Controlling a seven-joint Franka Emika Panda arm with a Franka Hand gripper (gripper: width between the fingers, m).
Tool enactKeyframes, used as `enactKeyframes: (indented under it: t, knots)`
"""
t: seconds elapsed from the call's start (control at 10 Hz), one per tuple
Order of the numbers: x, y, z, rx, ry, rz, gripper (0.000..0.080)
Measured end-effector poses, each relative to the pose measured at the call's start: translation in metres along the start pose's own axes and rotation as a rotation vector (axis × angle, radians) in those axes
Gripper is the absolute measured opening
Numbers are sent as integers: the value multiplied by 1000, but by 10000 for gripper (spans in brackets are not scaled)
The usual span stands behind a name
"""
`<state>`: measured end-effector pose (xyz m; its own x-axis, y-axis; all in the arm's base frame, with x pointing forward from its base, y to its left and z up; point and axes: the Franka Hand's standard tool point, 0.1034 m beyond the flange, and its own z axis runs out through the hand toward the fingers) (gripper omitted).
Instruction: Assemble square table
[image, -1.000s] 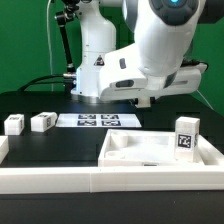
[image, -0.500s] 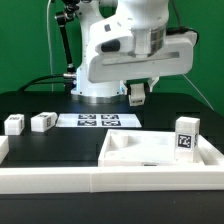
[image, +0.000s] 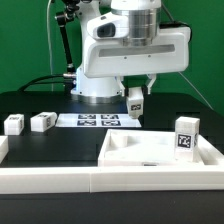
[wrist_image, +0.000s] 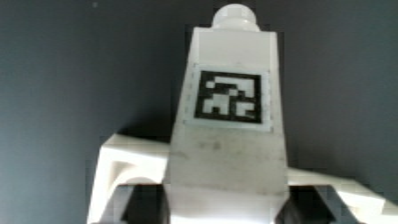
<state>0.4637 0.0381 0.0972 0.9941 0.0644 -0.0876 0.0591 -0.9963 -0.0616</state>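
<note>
My claw (image: 134, 92) is clamped on the held leg (image: 134, 104), one finger on each of its sides, near the centre of the exterior view and just below my white arm (image: 135, 45). The held leg is a short white block that hangs tilted, with a black-and-white tag facing the camera. In that picture its lower end falls just above the end of the marker board (image: 97, 120) on the exterior view's right. I cannot tell whether it touches the black surface (image: 60, 148).

In the wrist view the held leg (wrist_image: 231, 150) runs straight away from the camera. Its tag (wrist_image: 231, 97) is plain on the facing side, a small rounded peg (wrist_image: 235, 15) sits at the far end, and dark surface lies behind it.

The tabletop (image: 150, 152), a white square slab with its raised rim up, lies in the lower right of the exterior view. Its near edge is close against the long white border wall (image: 50, 182). The corner leg (image: 186, 135) stands upright at the slab's near corner on the exterior view's right, tag toward the camera. I cannot tell whether it is fastened there.

Two more legs lie on the surface at mid-height toward the exterior view's left, well apart from the tabletop. The outer loose leg (image: 14, 124) is nearest the frame edge. The inner loose leg (image: 42, 122) is just beside it, near the marker board's other end.
</note>
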Motion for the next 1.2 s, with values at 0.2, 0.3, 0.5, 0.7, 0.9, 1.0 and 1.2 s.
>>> enactKeyframes:
  t: [0.2, 0.3, 0.5, 0.7, 0.9, 1.0, 1.2]
  knots:
    - [13, 9, -16, -6, 91, -13, 287]
    - [20, 12, -25, -10, 147, -9, 287]
    - [34, 15, -36, -25, 248, -6, 287]
    - [30, 21, -32, -46, 327, -1, 287]
    - [30, 23, -31, -51, 321, -22, 287]
    - [37, 34, -32, -67, 323, -78, 287]
    - [45, 35, -39, -57, 312, -72, 287]
